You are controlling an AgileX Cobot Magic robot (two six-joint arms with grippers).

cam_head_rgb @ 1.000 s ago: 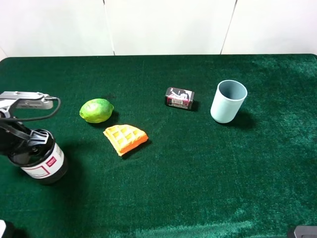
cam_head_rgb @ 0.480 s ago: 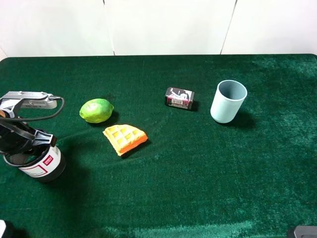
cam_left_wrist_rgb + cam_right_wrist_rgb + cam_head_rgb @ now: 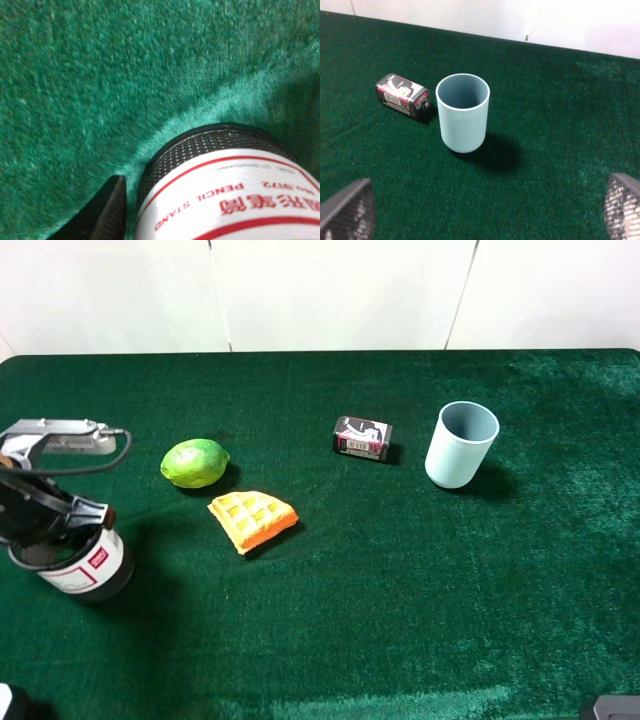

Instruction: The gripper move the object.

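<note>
The black wire-mesh cup point(image 3: 88, 568) with a white, red-marked label stands upright on the green cloth at the far left. My left gripper point(image 3: 48, 528) sits on top of it, shut on its rim. In the left wrist view the cup point(image 3: 225, 190) fills the lower right, and one black finger point(image 3: 102, 212) lies against its outer wall. My right gripper point(image 3: 485, 220) is open and empty, with its fingertips point(image 3: 347, 210) spread wide. It is well short of the light-blue cup point(image 3: 463, 112).
A lime point(image 3: 195, 462) and an orange waffle piece point(image 3: 252, 519) lie right of the mesh cup. A small red-and-black box point(image 3: 362, 438) and the light-blue cup point(image 3: 461, 444) stand further right. White walls close the table's far edge.
My left gripper has shifted slightly to the right, and the mesh cup slightly to the left and away from the near edge. Nothing else has moved.
</note>
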